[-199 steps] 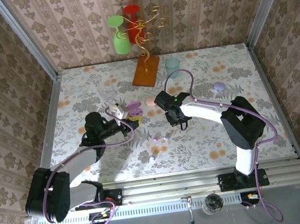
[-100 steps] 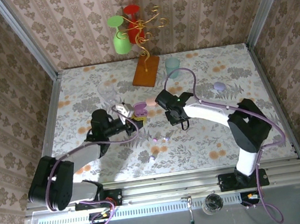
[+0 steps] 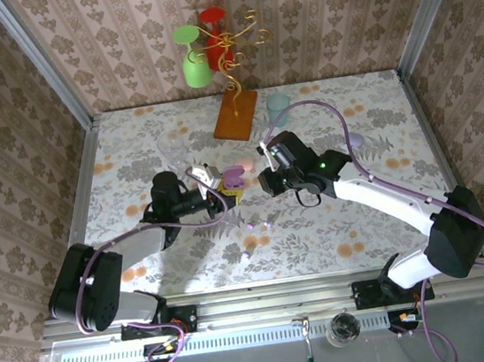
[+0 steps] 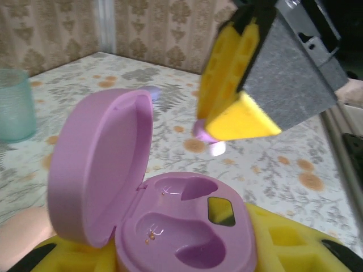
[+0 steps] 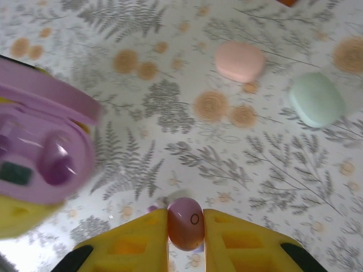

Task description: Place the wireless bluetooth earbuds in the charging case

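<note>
My left gripper (image 3: 225,188) is shut on the open purple charging case (image 3: 233,175), holding it well above the table. In the left wrist view the lid (image 4: 102,164) stands up on the left, and both wells of the base (image 4: 187,226) are empty. My right gripper (image 3: 267,180) hangs just right of the case, shut on a purple earbud (image 5: 185,222) pinched between its yellow fingers (image 5: 244,241). From the left wrist that earbud (image 4: 202,129) shows at the tips of those fingers (image 4: 238,85), above and behind the case. Further small earbuds (image 3: 251,225) lie loose on the table.
A pink case (image 5: 239,61) and a pale green case (image 5: 316,99) lie on the floral table beyond my right gripper. A teal cup (image 3: 278,103), a wooden stand (image 3: 235,115) with hanging cups and a clear glass (image 3: 173,145) stand at the back.
My left gripper has carried the open case to the right. The right arm has swung round and brought the held earbud close beside the case.
</note>
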